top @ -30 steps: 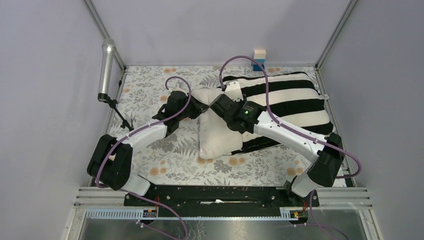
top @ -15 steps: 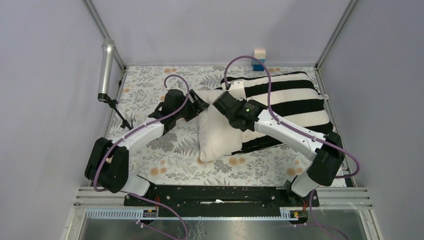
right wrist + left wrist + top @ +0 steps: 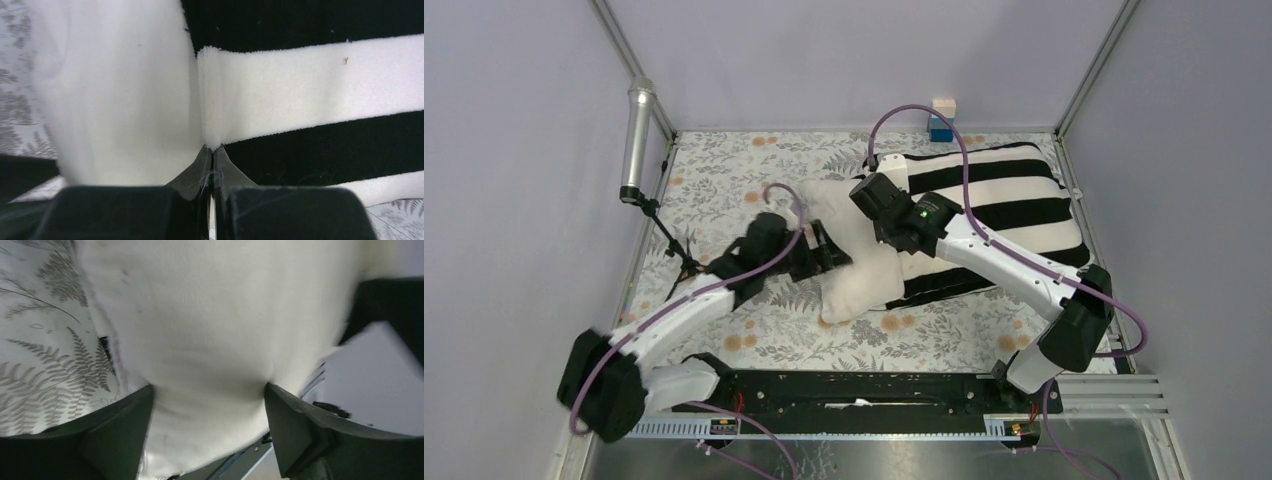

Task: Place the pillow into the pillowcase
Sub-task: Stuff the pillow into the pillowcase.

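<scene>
Left pincer [image 3: 209, 391] has released and now gapes astride the pillow [image 3: 210, 315]; right pincer [image 3: 212, 150] has clamped the pillowcase [image 3: 310, 80] hem.

We can't see the pillow [image 3: 856, 275] past 3 o'clock; the pillowcase [image 3: 1024, 200] covers it. Left wrist view smears at 3 o'clock. The item [image 3: 942, 118] at 12 is a small block stack.

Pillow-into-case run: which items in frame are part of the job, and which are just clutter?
Job: plump cream fabric pillow; limp black-and-white striped pillowcase; right gripper, pinching the pillowcase's hem; left gripper, open astride the pillow.
Lying about: small blue-and-cream block stack; silver metal cylinder on a stand; floral-printed table covering.
</scene>
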`<act>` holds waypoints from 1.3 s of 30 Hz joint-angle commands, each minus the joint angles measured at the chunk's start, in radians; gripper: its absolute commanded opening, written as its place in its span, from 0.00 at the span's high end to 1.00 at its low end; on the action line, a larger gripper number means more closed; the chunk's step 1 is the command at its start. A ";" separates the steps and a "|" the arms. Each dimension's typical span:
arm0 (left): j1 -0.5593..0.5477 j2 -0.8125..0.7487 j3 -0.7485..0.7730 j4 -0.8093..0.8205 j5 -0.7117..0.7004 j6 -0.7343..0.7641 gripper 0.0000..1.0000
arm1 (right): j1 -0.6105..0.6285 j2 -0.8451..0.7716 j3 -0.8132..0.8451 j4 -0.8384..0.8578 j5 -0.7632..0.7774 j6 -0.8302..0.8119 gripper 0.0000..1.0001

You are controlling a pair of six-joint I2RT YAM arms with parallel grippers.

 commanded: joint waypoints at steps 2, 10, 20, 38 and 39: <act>-0.107 0.291 -0.002 0.424 0.038 -0.204 0.49 | 0.062 0.008 0.153 0.052 -0.161 0.000 1.00; -0.089 0.327 0.186 0.631 -0.103 -0.363 1.00 | 0.160 0.010 0.265 0.091 -0.415 -0.004 1.00; -0.103 0.132 0.361 0.396 -0.264 -0.213 1.00 | 0.039 0.035 0.428 0.079 -0.552 -0.039 1.00; -0.157 0.134 -0.095 0.278 -0.539 -0.421 1.00 | 0.013 0.609 1.285 -0.024 -0.774 -0.002 1.00; -0.155 0.115 -0.114 0.244 -0.564 -0.454 1.00 | 0.011 0.639 1.314 -0.013 -0.782 0.010 1.00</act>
